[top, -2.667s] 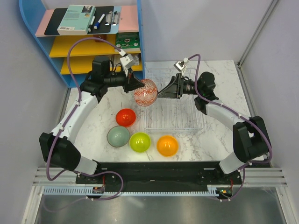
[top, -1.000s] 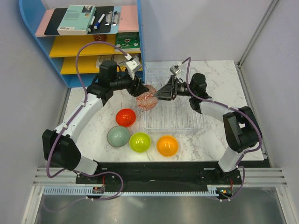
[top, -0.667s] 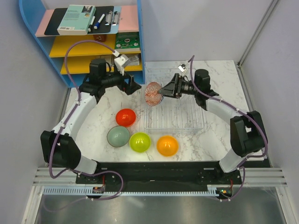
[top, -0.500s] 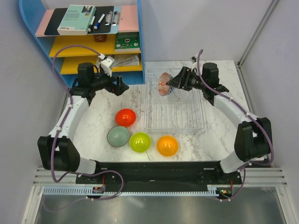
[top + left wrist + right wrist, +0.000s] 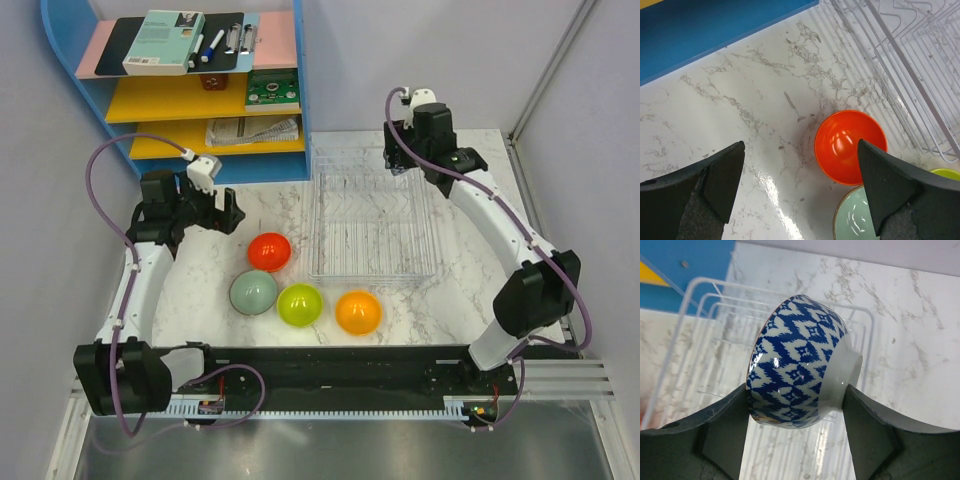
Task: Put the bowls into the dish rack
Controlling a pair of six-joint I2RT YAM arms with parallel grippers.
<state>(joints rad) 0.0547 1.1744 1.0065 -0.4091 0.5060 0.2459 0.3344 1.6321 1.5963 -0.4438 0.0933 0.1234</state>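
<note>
The right tool (image 5: 796, 392) is clenched on the patterned bowl (image 5: 799, 360), one finger at its rim and the other against its white foot. The bowl lies tipped on its side, its blue-white zigzag toward the wrist camera. It hangs over the far end of the clear dish rack (image 5: 372, 235); it hangs well clear of the ribs. The left tool (image 5: 800, 147) is spread wide and grasps nothing, above the marble worktop (image 5: 200, 270) near the red bowl (image 5: 269, 251). The grey-green bowl (image 5: 253, 293), lime bowl (image 5: 299, 304) and orange bowl (image 5: 358, 312) stand upright in a row on the worktop, outside the rack's near edge.
</note>
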